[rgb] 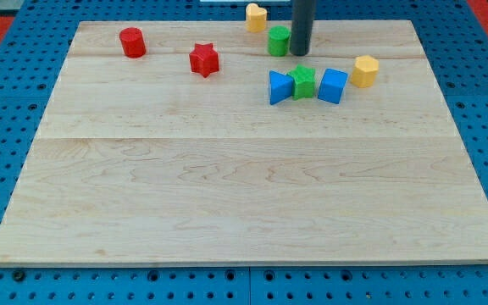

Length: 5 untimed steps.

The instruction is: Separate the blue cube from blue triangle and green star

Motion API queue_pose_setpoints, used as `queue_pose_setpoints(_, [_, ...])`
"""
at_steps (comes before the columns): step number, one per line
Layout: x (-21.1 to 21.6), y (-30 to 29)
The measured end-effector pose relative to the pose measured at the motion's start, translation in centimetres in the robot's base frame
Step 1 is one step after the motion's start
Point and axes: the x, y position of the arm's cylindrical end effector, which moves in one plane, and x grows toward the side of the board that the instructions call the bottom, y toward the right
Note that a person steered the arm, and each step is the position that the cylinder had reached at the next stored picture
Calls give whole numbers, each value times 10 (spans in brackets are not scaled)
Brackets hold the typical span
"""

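The blue cube point(333, 85) sits on the wooden board point(244, 186) near the view's top right. The green star point(303, 81) is just off its left side, and the blue triangle point(280, 87) touches the star's left side, so the three form a tight row. My tip point(300, 52) is just above the green star toward the view's top, apart from the row. It stands right beside a green cylinder point(278, 40), on that cylinder's right.
A yellow hexagonal block point(364, 71) lies just right of the blue cube. A yellow heart-like block point(256, 16) is at the top edge. A red star point(203, 59) and a red cylinder point(132, 42) lie to the left.
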Motion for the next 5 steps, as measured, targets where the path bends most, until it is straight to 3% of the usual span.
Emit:
queue_pose_setpoints(2, [-19,-4])
queue_pose_setpoints(3, [1,16])
queue_pose_setpoints(5, [72,-8])
